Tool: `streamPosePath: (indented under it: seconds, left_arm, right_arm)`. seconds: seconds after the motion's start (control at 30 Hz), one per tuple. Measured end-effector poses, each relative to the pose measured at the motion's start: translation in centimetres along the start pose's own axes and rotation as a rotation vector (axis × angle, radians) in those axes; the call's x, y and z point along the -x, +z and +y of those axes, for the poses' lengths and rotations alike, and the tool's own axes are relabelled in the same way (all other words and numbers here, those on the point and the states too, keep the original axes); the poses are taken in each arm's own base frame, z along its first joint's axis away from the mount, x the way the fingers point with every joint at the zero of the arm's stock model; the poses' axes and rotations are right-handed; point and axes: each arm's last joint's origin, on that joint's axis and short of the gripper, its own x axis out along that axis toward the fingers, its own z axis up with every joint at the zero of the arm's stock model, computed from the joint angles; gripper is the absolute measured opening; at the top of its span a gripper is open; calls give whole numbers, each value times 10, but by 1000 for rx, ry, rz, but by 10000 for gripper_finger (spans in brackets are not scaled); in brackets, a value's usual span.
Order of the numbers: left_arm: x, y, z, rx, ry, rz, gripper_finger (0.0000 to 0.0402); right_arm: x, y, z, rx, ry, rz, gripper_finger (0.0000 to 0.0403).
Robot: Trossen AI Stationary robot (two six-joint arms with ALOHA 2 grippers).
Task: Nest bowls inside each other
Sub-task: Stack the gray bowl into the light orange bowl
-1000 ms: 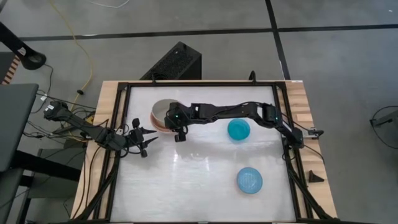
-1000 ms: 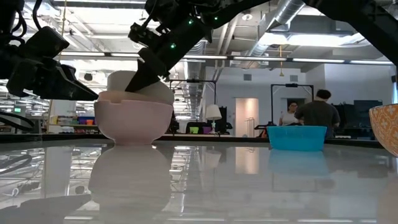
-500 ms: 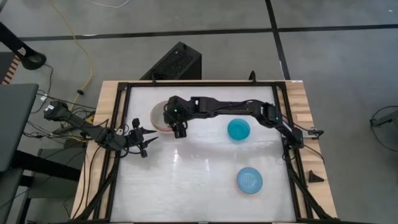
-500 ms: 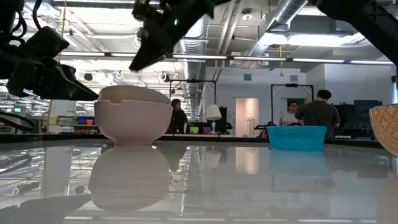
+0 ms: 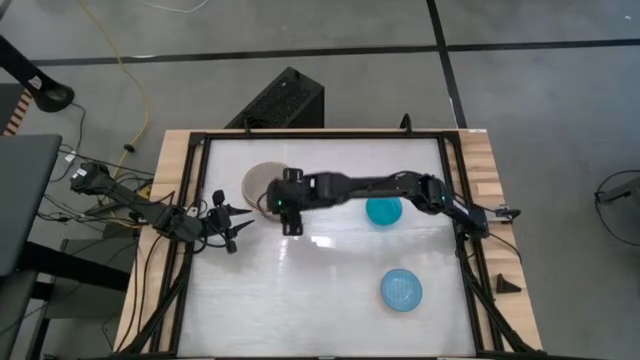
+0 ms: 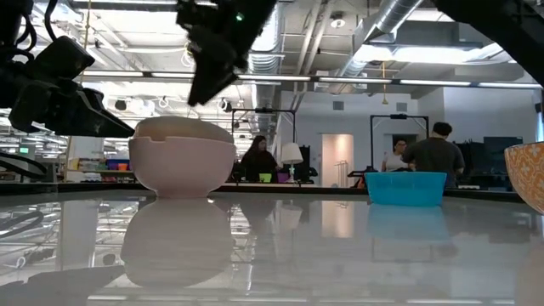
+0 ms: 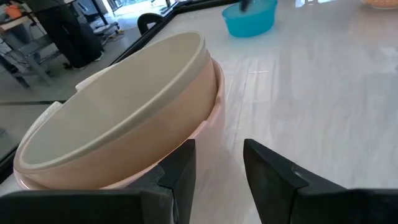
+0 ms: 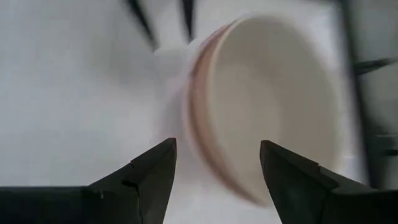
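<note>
A pale cream-beige bowl (image 7: 112, 106) sits nested in the salmon-pink bowl (image 6: 181, 166), which stands on its base at the table's far left (image 5: 262, 184). A teal bowl (image 5: 384, 209) stands alone to the right of the stack. A light blue bowl with a dotted inside (image 5: 401, 290) stands nearer the front. My right gripper (image 8: 214, 163) hangs open above the stack's near right side (image 5: 290, 222), holding nothing. My left gripper (image 7: 217, 167) waits open just left of the stack (image 5: 232, 226), its fingers pointing toward it.
A black frame (image 5: 320, 133) borders the white tabletop, with wooden strips outside it. Bare tabletop lies between the stack and the light blue bowl. My right arm (image 5: 400, 185) spans the table's far half, passing beside the teal bowl. People stand in the room beyond the table (image 6: 435, 153).
My right gripper has opened and let go of the pale bowl. The bowl stood tilted on the pink bowl's rim and now sits level inside it. The gripper has then risen clear of the stack and drawn slightly toward the table's near edge.
</note>
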Motion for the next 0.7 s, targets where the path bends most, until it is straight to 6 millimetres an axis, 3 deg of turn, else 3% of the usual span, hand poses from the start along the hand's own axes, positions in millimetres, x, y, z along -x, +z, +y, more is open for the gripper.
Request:
streamPosePath:
  seconds: [0.17, 0.37, 0.47, 0.57, 0.7]
  left_arm:
    - [0, 0, 0, 0, 0, 0, 125]
    - [0, 0, 0, 0, 0, 0, 125]
    - [0, 0, 0, 0, 0, 0, 125]
    - [0, 0, 0, 0, 0, 0, 125]
    - [0, 0, 0, 0, 0, 0, 126]
  right_arm:
    - [4, 18, 20, -103, -171, -152, 265]
    - [-38, 13, 37, -161, -469, -161, 244]
    - [-61, 10, 38, -168, -503, -183, 191]
    - [-80, 5, 44, -109, -542, -174, 111]
    - [-86, 4, 54, -48, -551, -169, 21]
